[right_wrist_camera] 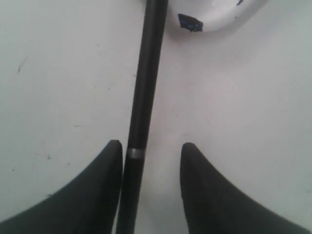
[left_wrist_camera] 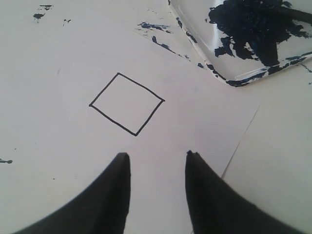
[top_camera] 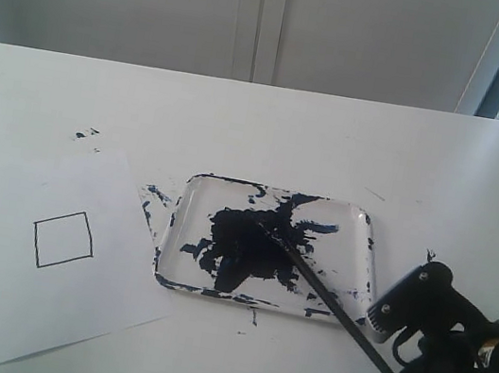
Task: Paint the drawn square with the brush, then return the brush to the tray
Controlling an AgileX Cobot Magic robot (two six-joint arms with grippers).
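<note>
Exterior view: the tray (top_camera: 363, 227) sits near the centre of the white table (top_camera: 352, 146), with a large dark paint pool (top_camera: 245, 243) spread across its floor and smears along its rim. The brush (top_camera: 326, 300) lies with its tip in that pool, and its handle runs out toward 4 o'clock, crossing the tray's rim at the near right corner and continuing over the table. The right gripper (right_wrist_camera: 151, 144) is at the handle end, at about 4 o'clock from the tray. Its jaws stand apart with the handle between them, close against one finger (right_wrist_camera: 105, 185) and with a clear gap to the other, so nothing is clamped. A sheet of paper (top_camera: 7, 318) lies at 9 o'clock from the tray, one corner just beside the tray's left wall and marked with paint. The drawn square (top_camera: 63, 240) is on this sheet, well apart from the tray, and its interior is blank. Small dark specks (top_camera: 86, 133) mark the table at 12 o'clock from the square. The left gripper (left_wrist_camera: 158, 154) hangs over the paper near the square, jaws apart and holding nothing.
</note>
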